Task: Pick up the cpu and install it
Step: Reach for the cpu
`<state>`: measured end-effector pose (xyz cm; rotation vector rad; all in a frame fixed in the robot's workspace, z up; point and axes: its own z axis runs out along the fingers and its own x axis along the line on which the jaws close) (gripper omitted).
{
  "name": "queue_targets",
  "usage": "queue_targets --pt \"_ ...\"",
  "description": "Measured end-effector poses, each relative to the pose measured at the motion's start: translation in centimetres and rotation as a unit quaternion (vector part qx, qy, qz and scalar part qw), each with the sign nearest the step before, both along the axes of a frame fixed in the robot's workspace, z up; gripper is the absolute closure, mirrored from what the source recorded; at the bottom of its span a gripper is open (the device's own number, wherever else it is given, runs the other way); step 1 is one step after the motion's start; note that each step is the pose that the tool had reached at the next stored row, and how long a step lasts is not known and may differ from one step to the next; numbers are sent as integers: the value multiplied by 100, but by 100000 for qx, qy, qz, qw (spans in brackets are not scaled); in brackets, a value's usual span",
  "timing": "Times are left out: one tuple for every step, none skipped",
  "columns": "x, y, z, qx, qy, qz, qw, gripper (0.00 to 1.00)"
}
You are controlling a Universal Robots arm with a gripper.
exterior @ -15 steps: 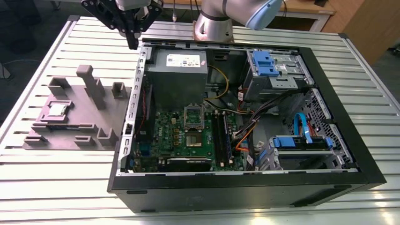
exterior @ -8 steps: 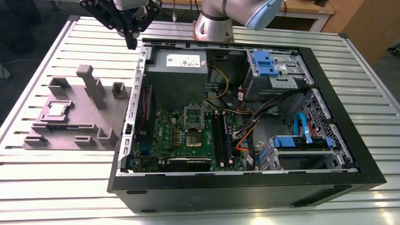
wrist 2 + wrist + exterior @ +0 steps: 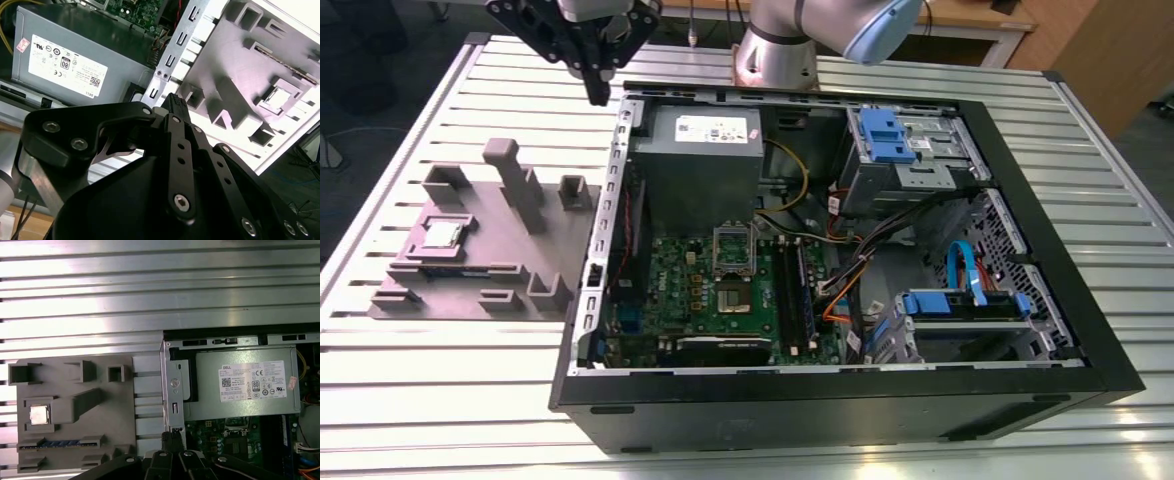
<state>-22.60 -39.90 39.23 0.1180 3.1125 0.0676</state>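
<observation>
The cpu (image 3: pixel 444 233) is a small silver-grey square lying flat in a recess of the grey holder block (image 3: pixel 494 262), on the table at the exterior view's left of the open computer case (image 3: pixel 854 400). It shows in both wrist views too, as the cpu (image 3: pixel 39 414) and the cpu (image 3: pixel 280 96). My gripper (image 3: pixel 598 95) hangs high above the case's far corner, well away from the chip. Its black fingers (image 3: pixel 175 107) meet at the tips with nothing between them. On the green motherboard the socket (image 3: pixel 731 295) lies with its metal frame (image 3: pixel 734 243) beside it.
A big grey box with a white label (image 3: pixel 700 140) sits inside the case at the back, also seen as the box (image 3: pixel 240 385). Blue drive brackets (image 3: pixel 887 135) and cables fill the case's right side. Tall posts (image 3: pixel 514 180) rise from the holder block. The table (image 3: pixel 454 400) is ribbed metal.
</observation>
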Motion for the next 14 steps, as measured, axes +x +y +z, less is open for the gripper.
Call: queue_targets --pt "-4 0 0 1 0 -1 100000 89" --pt "-8 0 0 0 0 -2 100000 89" --pt "-11 0 0 3 1 0 100000 89" --pt "-15 0 0 0 2 -2 100000 89" --pt "-18 0 0 -2 2 1 100000 89" --pt "-22 0 0 0 0 -1 100000 89" --pt "-26 0 0 0 1 0 100000 89" --pt "-30 0 0 0 1 -1 100000 89" --pt "-34 0 0 1 0 -2 100000 89" --pt "-38 0 0 1 1 0 100000 89" --pt "-42 0 0 0 2 0 100000 89" --pt "-46 0 0 1 0 -1 100000 89" --pt "-50 0 0 1 1 2 100000 89" --pt "-54 0 0 2 -1 0 100000 89"
